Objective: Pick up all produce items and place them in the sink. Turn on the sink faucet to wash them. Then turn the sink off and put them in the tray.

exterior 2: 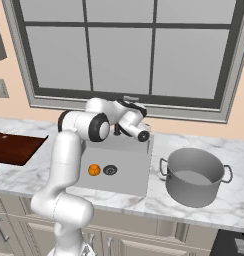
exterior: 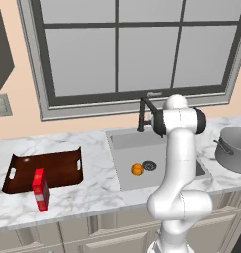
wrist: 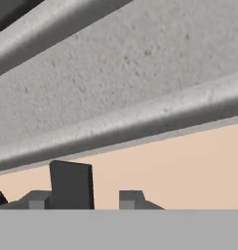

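The small round orange fruit (exterior: 137, 169) lies in the grey recessed sink (exterior: 123, 141) beside the drain; the gripper (wrist: 82, 202) near the thin black faucet (exterior: 143, 113) holds nothing, its opening unclear.

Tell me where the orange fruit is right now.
The orange fruit lies on the floor of the sink, just left of the round drain, in both base views.

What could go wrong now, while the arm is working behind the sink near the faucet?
1. The hand view faces the window frame and wall, with the dark faucet between the fingers, but the tool may still miss the small handle.
2. The orange lies loose in the sink beside the drain; water could perhaps roll it.
3. The red box stands by the wooden tray and might be knocked over later.
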You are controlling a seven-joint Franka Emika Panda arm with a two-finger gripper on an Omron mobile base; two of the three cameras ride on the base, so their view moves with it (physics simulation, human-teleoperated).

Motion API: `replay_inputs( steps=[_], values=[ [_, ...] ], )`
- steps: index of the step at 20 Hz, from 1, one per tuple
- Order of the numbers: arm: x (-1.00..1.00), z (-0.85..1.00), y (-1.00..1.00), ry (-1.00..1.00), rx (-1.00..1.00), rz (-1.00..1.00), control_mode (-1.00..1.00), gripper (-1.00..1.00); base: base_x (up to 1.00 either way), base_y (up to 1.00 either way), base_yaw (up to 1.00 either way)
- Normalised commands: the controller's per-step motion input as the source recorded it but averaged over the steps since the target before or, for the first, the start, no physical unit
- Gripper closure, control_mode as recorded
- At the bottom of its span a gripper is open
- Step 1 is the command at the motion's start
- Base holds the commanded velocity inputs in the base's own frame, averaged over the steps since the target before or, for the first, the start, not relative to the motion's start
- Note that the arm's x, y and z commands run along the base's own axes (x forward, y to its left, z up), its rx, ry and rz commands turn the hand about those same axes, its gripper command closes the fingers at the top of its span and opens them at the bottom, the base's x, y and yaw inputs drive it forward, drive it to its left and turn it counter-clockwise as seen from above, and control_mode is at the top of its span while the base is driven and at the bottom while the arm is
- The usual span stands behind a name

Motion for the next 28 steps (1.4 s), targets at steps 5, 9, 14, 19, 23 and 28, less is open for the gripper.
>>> replay_inputs(
  steps=[5, 9, 14, 19, 23, 28],
  values=[
    [-0.25, -0.60, -0.78, 0.11, 0.12, -0.01, -1.00, 1.00, 0.00, 0.00, 0.00],
    [-0.11, -0.38, -0.53, 0.04, 0.03, 0.00, -1.00, 1.00, 0.00, 0.00, 0.00],
    [-0.14, -0.19, -0.38, 0.00, 0.02, 0.02, -1.00, 1.00, 0.00, 0.00, 0.00],
    [-0.04, 0.00, 0.02, -0.06, 0.00, 0.18, -1.00, 1.00, 0.00, 0.00, 0.00],
    [0.00, 0.11, 0.16, -0.10, 0.00, 0.24, -1.00, 1.00, 0.00, 0.00, 0.00],
    [0.00, 0.28, 0.31, -0.13, -0.03, 0.24, -1.00, 1.00, 0.00, 0.00, 0.00]
  ],
)
